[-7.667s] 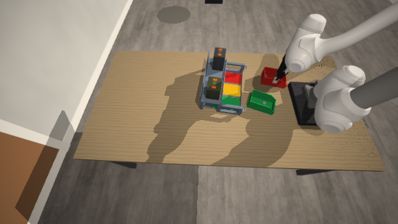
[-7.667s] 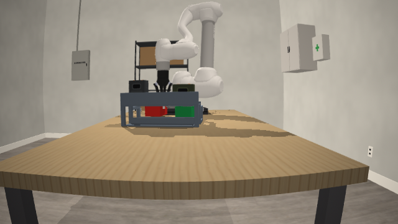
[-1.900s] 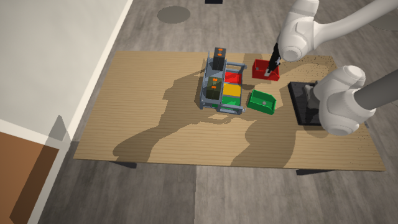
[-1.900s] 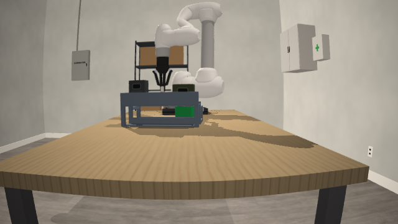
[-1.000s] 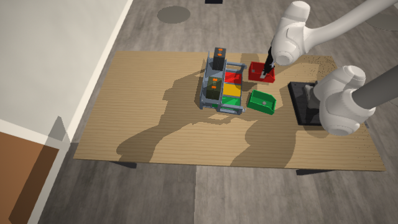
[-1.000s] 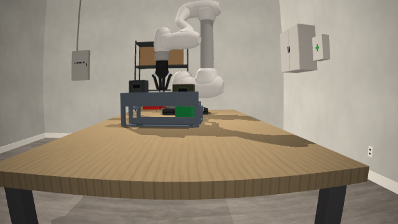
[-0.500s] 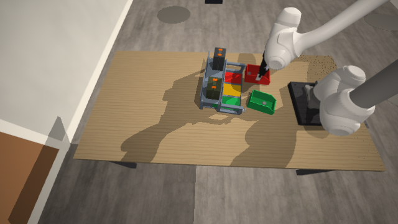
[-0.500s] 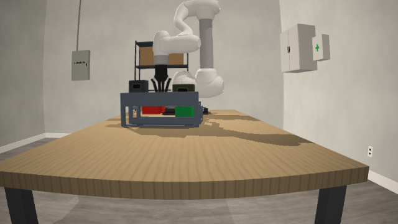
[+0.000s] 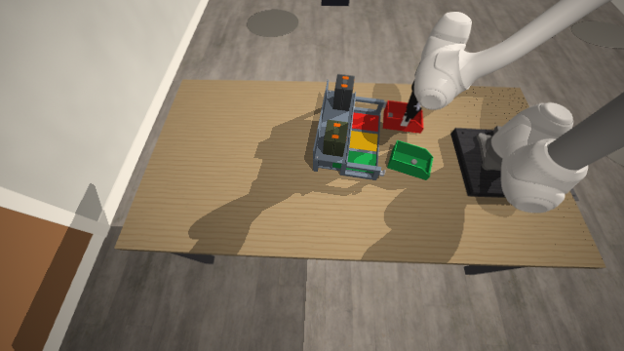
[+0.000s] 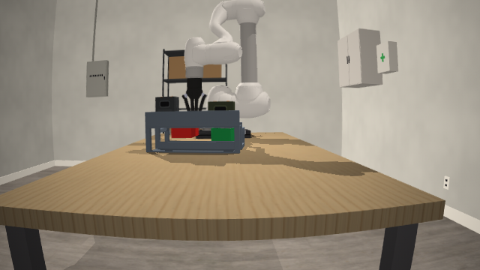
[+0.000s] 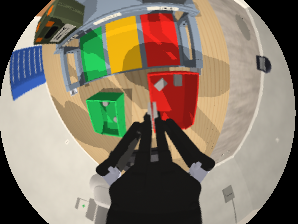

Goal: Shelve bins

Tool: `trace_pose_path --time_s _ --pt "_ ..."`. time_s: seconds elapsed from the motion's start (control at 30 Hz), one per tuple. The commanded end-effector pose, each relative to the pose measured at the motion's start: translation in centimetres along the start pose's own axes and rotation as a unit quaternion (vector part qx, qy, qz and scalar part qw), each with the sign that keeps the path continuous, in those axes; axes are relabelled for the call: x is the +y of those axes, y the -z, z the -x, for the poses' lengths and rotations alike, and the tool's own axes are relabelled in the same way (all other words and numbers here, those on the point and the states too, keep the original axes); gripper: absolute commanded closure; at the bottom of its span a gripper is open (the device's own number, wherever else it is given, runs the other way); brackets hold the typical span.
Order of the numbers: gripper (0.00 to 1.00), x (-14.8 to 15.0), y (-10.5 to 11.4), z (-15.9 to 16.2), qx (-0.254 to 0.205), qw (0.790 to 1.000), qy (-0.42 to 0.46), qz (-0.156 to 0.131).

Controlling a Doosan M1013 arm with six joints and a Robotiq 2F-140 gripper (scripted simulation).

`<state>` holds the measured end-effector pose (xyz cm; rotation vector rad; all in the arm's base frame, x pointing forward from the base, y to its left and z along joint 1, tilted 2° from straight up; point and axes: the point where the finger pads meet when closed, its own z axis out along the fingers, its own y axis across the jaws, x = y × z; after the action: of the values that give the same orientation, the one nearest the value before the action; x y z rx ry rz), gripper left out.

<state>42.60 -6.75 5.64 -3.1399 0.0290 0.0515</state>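
The red bin (image 9: pixel 402 115) sits by the grey shelf (image 9: pixel 347 132), in front of the red mark (image 9: pixel 366 122); a small grey part lies inside it. My gripper (image 9: pixel 407 119) reaches down into it, and in the wrist view the fingertips (image 11: pixel 154 115) are pinched on the left wall of the red bin (image 11: pixel 174 98). The green bin (image 9: pixel 410 160) stands on the table in front of the green mark (image 9: pixel 362 158), turned at an angle, with a grey part in it. The yellow mark (image 9: pixel 364 140) lies between the two. From the back camera the red bin (image 10: pixel 184 132) and green bin (image 10: pixel 223 134) show through the shelf (image 10: pixel 193 131).
Two dark boxes (image 9: pixel 343 92) (image 9: pixel 335 137) with orange dots stand on the shelf's top board. The arm's black base plate (image 9: pixel 475 161) lies to the right of the bins. A blue panel (image 11: pixel 25 72) shows at the left edge of the wrist view.
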Motion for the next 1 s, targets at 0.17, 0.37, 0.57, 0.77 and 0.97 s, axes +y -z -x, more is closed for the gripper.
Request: trace_pose_path --time_s 0.17,0.37,0.57,0.77,0.97 --pt "0.90 0.00 0.02 -0.01 -0.001 1.000 0.000 0.000" --pt "0.90 0.00 0.05 -0.05 -0.005 1.000 0.000 0.000" --pt "0.90 0.00 0.17 -0.18 -0.018 1.000 0.000 0.000" --pt "0.90 -0.01 0.36 -0.37 -0.039 0.999 0.000 0.000" --pt "0.90 -0.01 0.51 -0.53 -0.055 0.998 0.000 0.000"
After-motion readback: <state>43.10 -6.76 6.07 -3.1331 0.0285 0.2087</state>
